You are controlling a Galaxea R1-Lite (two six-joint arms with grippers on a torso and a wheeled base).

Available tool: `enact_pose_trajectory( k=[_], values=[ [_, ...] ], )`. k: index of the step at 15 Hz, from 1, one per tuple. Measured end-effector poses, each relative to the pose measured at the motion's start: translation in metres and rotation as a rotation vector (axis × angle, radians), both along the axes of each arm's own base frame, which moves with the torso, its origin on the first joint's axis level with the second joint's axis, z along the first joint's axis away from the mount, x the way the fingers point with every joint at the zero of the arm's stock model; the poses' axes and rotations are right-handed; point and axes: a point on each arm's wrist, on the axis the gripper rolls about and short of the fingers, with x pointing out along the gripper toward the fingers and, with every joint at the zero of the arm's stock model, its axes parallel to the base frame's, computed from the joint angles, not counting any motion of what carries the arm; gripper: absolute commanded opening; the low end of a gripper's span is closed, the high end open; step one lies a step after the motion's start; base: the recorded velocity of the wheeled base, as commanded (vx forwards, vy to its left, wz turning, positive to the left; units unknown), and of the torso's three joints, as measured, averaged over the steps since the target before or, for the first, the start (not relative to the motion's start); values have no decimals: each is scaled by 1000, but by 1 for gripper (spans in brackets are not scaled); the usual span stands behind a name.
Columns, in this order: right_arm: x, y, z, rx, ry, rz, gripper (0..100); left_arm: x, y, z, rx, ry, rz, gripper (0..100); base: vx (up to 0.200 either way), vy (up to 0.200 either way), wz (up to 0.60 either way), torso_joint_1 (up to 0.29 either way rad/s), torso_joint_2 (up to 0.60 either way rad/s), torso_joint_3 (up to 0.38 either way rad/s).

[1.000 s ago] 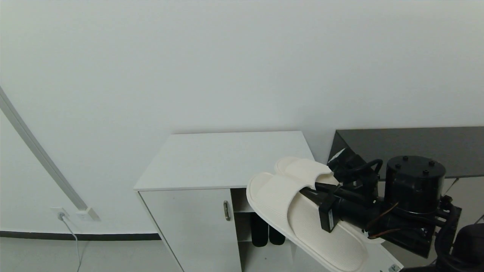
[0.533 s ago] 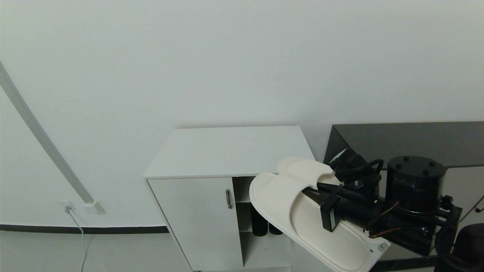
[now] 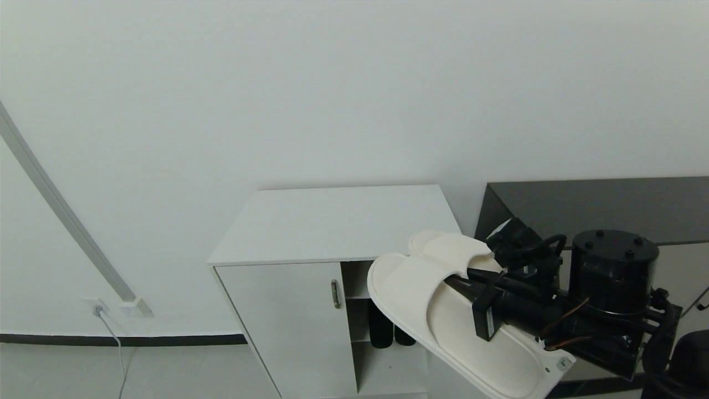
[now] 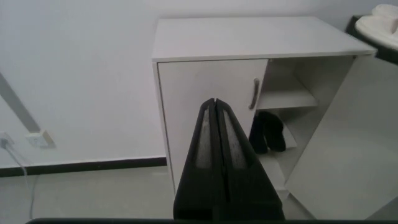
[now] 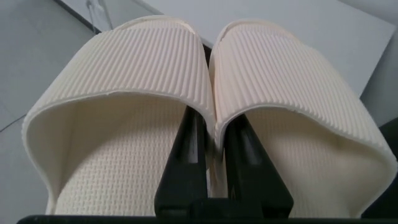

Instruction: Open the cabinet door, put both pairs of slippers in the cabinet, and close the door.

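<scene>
While the right end effector point(image 3: 458, 277) pinches the pair of cream ribbed fabric slippers point(image 3: 410, 288) aloft before the open white wooden cabinet point(image 3: 332, 221), the left end effector point(image 4: 214, 109), pressed together, points toward it.

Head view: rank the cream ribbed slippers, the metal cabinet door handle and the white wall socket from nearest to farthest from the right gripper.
1. Cream ribbed slippers, clamped in the right gripper.
2. Metal cabinet door handle, on the shut left door, left of the gripper.
3. White wall socket, low on the wall, far left.
</scene>
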Motion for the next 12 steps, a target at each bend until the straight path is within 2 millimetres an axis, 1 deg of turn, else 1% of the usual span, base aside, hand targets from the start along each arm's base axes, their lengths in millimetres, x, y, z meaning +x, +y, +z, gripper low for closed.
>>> enact_pose_trajectory(
  k=[9, 12],
  values=[
    [-3, 2, -2, -6, 7, 10, 0, 0, 0, 0, -1, 0, 0, 0, 0, 0, 0, 0, 0, 0],
    [-6, 6, -3, -8, 10, 30, 0, 0, 0, 0, -1, 0, -2, 0, 0, 0, 0, 0, 0, 0]
  ],
)
